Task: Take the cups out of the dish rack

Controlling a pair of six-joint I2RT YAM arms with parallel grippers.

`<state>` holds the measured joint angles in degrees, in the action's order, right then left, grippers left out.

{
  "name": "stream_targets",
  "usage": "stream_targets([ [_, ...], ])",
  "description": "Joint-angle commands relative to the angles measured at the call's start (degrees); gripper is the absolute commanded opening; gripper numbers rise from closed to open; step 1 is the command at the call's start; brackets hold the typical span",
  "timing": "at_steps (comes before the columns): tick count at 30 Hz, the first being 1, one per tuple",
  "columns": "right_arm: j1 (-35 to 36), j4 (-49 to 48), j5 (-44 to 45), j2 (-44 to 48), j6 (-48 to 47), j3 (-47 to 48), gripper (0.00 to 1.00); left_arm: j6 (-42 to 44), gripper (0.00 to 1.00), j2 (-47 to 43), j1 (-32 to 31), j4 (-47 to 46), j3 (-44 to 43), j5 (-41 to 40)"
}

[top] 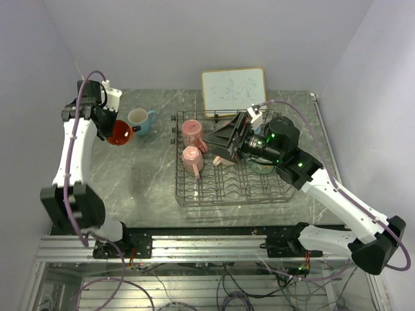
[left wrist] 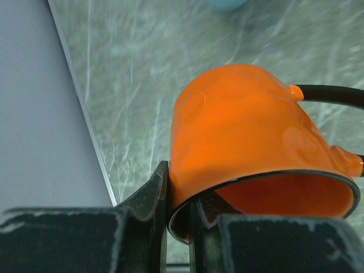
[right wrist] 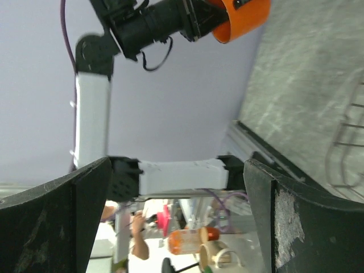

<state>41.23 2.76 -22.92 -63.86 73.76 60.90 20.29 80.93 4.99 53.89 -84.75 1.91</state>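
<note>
**Orange mug pinched by its rim; right hand free over the rack**

From above, the left gripper (top: 109, 129) holds an orange mug (top: 120, 133) over the table (top: 142, 188). It is left of the dish rack (top: 224, 203) and just beside a blue mug (top: 139, 119) standing upright. A pink mug (top: 192, 131) and a second pink mug (top: 192, 160) sit in the rack's left end. The right gripper (top: 224, 141) hovers over the rack's middle.

At the left wrist, the jaws are nearly closed on the orange mug's wall, one finger (left wrist: 154, 190) outside and the other inside the mouth. The mug is tilted. Glazed ceramic is likely stiff, slick and easily chipped, so this thin pinch could swivel. The rim wall or handle looks the best hold.

At the right wrist, the fingers (right wrist: 60, 222) are spread wide with nothing between them.
</note>
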Motion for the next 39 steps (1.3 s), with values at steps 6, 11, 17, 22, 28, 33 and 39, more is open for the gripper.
stream_targets([
  [6,-1.0,23.3,10.1,3.2,-12.0,3.0,1.00,-6.4,0.07,16.6,8.0,3.6,-7.6,-2.9],
  [11,-1.3,26.5,11.9,3.1,-13.6,3.6,1.00,-8.5,0.07,23.5,9.6,1.8,-10.0,-3.8],
  [17,-1.6,28.6,13.9,2.4,-15.3,4.2,1.00,-12.1,0.07,30.3,13.3,0.8,-11.4,-2.6],
  [22,-1.6,30.1,16.7,0.5,-17.6,5.1,1.00,-15.2,0.07,32.2,13.4,-2.4,-11.1,-3.0],
  [28,-1.6,33.6,20.9,-3.1,-20.7,7.7,1.00,-17.1,0.07,39.0,13.4,0.3,-17.9,-1.5],
  [33,-1.6,33.5,23.8,-6.2,-25.2,7.4,1.00,-17.3,0.10,44.1,13.4,2.3,-23.9,-0.2],
  [39,-1.0,33.4,26.4,-11.4,-30.1,7.7,0.98,-18.0,0.17,47.2,13.4,2.7,-29.0,0.5],
])
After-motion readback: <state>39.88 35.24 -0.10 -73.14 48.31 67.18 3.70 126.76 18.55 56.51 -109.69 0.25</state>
